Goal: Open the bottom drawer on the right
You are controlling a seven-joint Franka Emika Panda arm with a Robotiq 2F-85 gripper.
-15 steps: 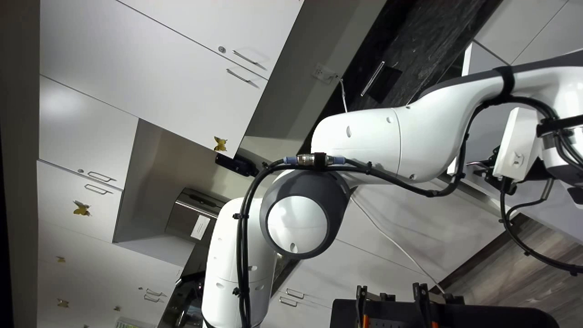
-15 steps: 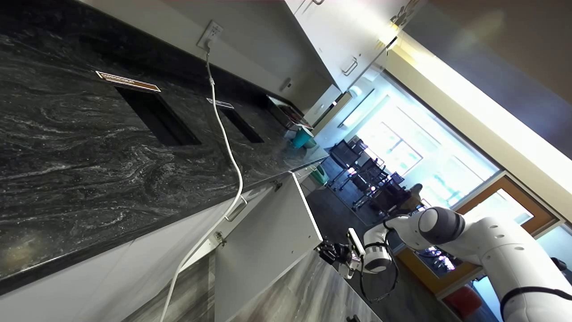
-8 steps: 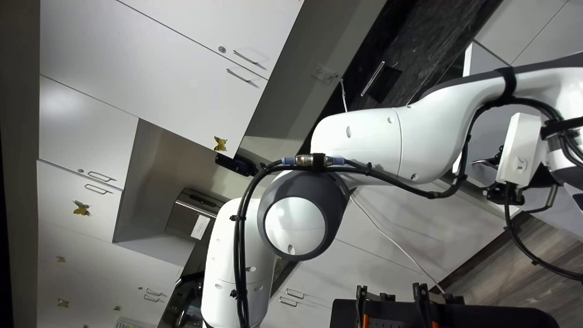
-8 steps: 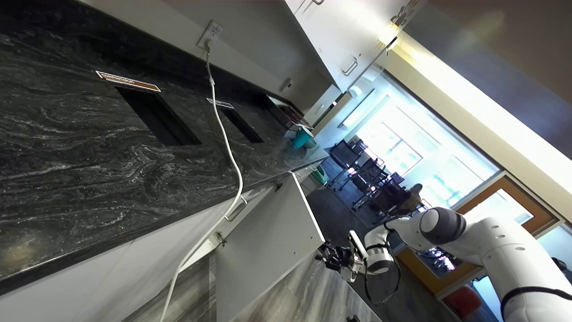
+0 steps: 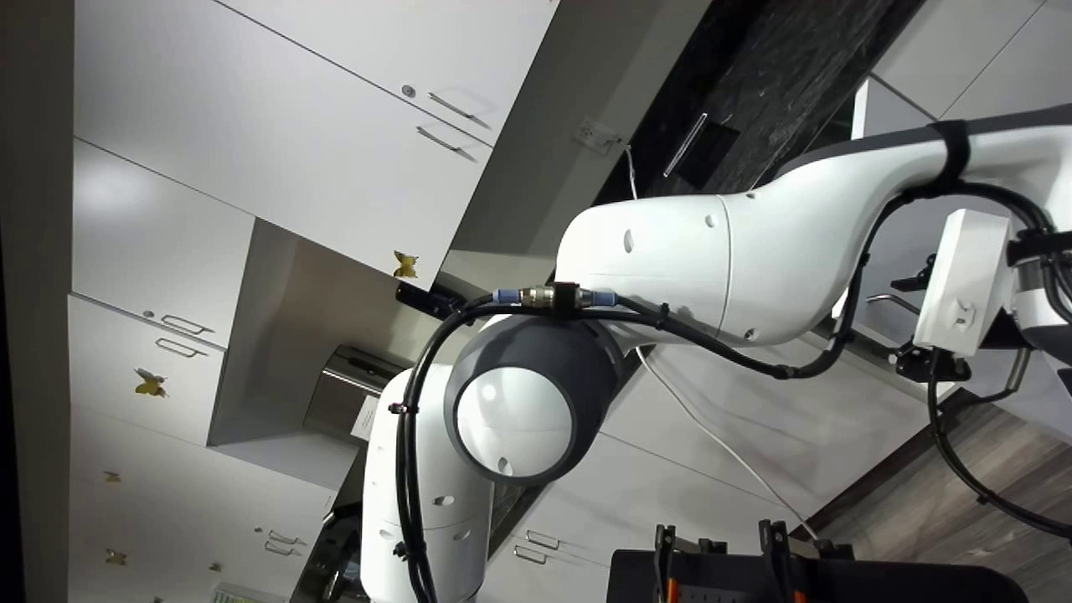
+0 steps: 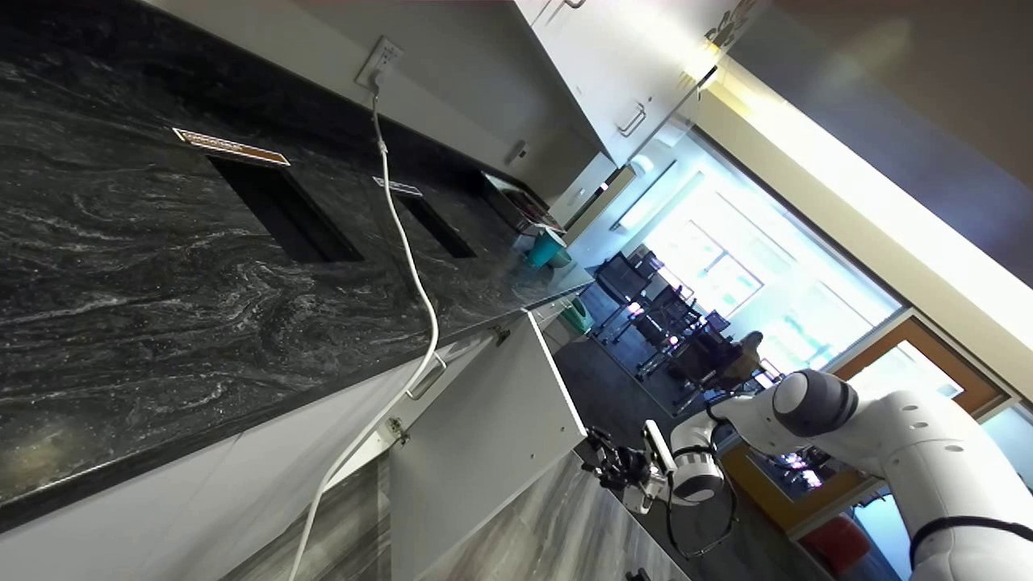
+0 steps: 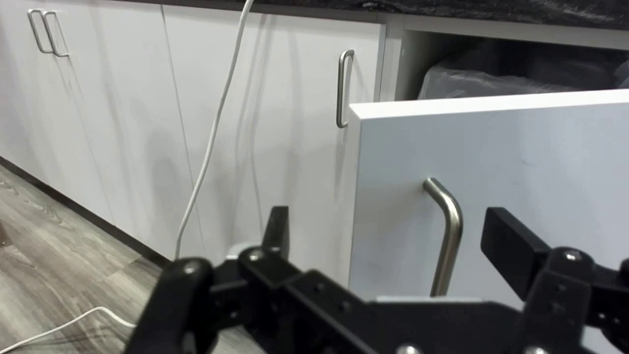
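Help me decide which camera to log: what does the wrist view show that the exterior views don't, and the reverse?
Only the wrist view shows translucent plastic behind the open white rectangular door.
Only the exterior views show the white jointed robot arm and a white rectangular wall outlet.
Shared: that door, the black two-fingered end effector, thin white cable and black marbled countertop.

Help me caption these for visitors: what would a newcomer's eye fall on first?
Probably the white jointed robot arm spanning the middle of an exterior view. In the wrist view, a flat white cabinet door stands open at right, its curved metal handle framed by the open black two-fingered gripper.
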